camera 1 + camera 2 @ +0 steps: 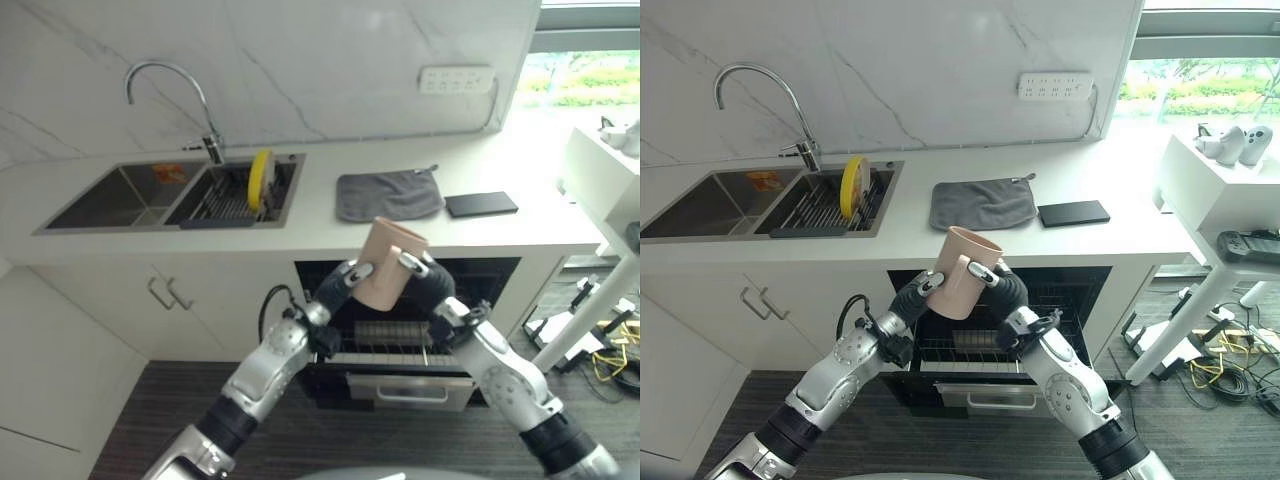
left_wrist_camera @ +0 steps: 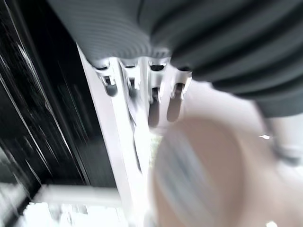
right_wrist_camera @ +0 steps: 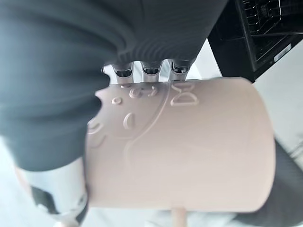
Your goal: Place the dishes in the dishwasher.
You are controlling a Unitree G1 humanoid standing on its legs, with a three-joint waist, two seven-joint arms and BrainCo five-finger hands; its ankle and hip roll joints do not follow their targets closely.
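Observation:
A pale pink mug (image 1: 388,262) with a handle hangs tilted in the air in front of the counter edge, above the open dishwasher (image 1: 400,345). My right hand (image 1: 428,282) is shut on it from the right; in the right wrist view the mug (image 3: 189,151) lies across the palm with the fingers (image 3: 151,71) behind it. On the mug's left side is my left hand (image 1: 343,285), whose fairly straight fingers (image 2: 154,101) rest against the mug (image 2: 208,175). A yellow plate (image 1: 260,178) stands on edge in the sink rack (image 1: 225,200).
The dishwasher's wire rack (image 1: 385,338) is pulled out below the hands. On the counter lie a grey cloth (image 1: 388,193) and a flat black object (image 1: 481,204). A double sink (image 1: 120,195) with a curved tap (image 1: 170,90) is to the left. A white side table (image 1: 600,190) stands at the right.

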